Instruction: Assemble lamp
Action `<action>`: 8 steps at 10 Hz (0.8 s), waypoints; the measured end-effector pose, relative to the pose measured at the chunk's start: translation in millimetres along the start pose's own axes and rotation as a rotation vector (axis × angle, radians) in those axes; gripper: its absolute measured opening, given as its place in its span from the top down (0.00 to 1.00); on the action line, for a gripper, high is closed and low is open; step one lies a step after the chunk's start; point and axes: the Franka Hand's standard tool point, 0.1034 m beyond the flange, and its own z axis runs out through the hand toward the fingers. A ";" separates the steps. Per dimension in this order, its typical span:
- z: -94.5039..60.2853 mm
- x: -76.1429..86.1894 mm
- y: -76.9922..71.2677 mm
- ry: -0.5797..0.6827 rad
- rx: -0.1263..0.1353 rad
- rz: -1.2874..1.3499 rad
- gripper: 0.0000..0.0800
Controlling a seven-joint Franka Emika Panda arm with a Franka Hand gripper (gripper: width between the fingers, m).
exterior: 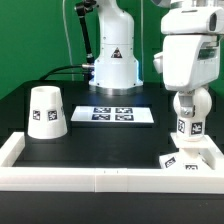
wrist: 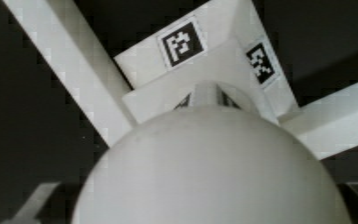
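My gripper (exterior: pixel 187 102) is closing on the white bulb (exterior: pixel 188 122), which stands upright, round head up, at the exterior view's right. The bulb's tagged lower end sits in the small square base (exterior: pixel 188 158), which lies in the front right corner of the walled area. In the wrist view the bulb's round head (wrist: pixel 197 165) fills the foreground and hides its lower end; the base (wrist: pixel 208 55) shows beyond it with two tags. The tapered shade (exterior: pixel 46 111) stands wide end down at the exterior view's left, far from the gripper.
The marker board (exterior: pixel 122 115) lies flat in the middle of the black table. A low white wall (exterior: pixel 100 178) runs along the front and both sides; its rails (wrist: pixel 78 70) cross beside the base. The arm's pedestal (exterior: pixel 113 60) stands at the back.
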 end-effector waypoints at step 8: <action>-0.6 0.1 1.1 0.002 -0.001 0.620 0.28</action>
